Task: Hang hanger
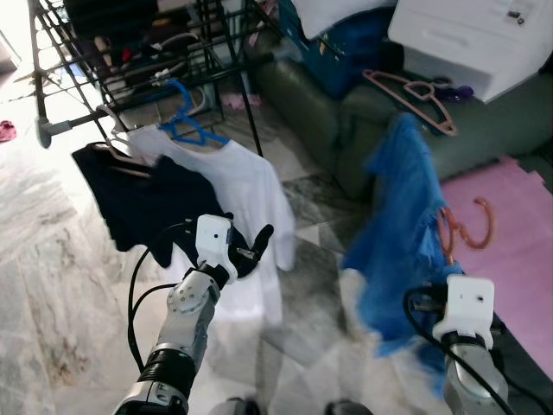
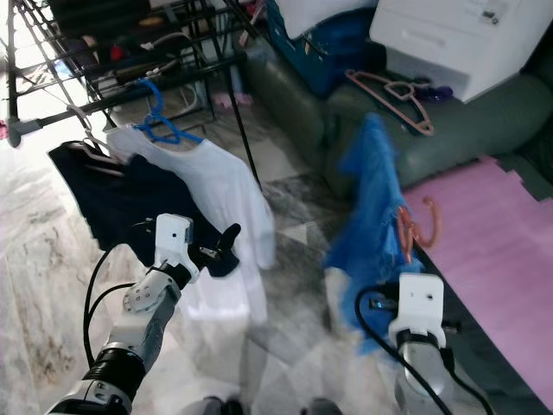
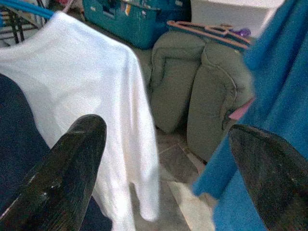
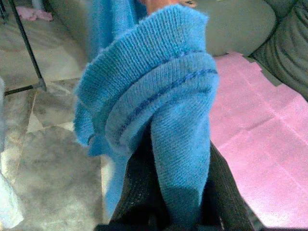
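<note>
A blue knit sweater point(image 1: 402, 233) hangs on an orange hanger whose hook point(image 1: 471, 226) sticks out to its right. My right gripper point(image 4: 168, 192) is shut on a fold of the sweater, low at the right; the cloth hides most of its fingers. My left gripper point(image 1: 251, 246) stands open with nothing in it, just in front of a white shirt point(image 1: 251, 190) on a blue hanger point(image 1: 186, 125). That shirt and a dark shirt point(image 1: 138, 203) hang from the black drying rack point(image 1: 130, 69) at the upper left.
A grey-green sofa point(image 1: 484, 130) stands on the right with a loose pink hanger point(image 1: 415, 95) on it. Behind are a teal box point(image 3: 139, 19) and a white case point(image 1: 475, 35). A pink mat point(image 1: 518, 251) covers the sofa seat at right; marble floor lies between.
</note>
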You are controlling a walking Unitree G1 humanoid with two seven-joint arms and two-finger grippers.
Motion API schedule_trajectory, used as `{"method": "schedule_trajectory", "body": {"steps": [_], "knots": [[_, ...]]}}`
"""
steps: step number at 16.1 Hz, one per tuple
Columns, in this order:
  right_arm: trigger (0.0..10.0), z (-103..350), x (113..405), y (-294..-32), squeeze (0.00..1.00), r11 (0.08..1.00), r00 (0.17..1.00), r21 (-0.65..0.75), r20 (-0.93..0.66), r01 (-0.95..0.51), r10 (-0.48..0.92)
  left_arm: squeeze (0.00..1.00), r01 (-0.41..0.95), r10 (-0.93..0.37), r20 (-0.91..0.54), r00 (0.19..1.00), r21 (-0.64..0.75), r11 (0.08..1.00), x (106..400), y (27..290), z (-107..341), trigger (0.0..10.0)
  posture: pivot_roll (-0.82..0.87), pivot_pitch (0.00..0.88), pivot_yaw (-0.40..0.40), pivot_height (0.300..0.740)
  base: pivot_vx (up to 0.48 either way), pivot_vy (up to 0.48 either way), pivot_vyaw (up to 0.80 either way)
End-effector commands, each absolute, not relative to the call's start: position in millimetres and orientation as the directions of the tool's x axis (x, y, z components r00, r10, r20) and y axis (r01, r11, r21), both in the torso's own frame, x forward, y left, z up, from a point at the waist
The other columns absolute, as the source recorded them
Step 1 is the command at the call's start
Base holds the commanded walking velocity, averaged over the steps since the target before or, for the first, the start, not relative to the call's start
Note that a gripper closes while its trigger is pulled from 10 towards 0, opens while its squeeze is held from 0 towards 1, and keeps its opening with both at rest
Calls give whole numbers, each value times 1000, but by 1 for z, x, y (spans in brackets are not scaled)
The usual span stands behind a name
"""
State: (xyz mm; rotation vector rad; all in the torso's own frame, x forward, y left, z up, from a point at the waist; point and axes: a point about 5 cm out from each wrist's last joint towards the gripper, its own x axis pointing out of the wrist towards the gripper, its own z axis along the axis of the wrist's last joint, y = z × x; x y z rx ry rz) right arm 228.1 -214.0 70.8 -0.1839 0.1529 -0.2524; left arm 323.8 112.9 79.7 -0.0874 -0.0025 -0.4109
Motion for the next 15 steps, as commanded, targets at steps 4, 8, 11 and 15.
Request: {"method": "schedule_trajectory", "body": {"steps": [4,8,11,15], "knots": [[10000,75,233,-199,0,974,977,-149,-103,171,-187,0,357,-360,-19,933,-85,930,319,128,69,10000,-137,158,79,740,148,402,338],[10000,73,233,-197,0,973,976,-160,-116,167,-187,0,361,-363,-26,931,-79,929,318,128,68,10000,-134,162,76,740,0,422,0],[10000,71,231,-198,0,974,974,-157,-128,164,-185,0,341,-345,-43,938,-73,937,317,130,65,10000,-131,164,75,740,164,250,0],[10000,68,233,-200,0,978,974,-157,-156,139,-164,0,315,-318,-50,947,-60,947,317,131,63,10000,-134,162,74,740,0,0,0]]}}
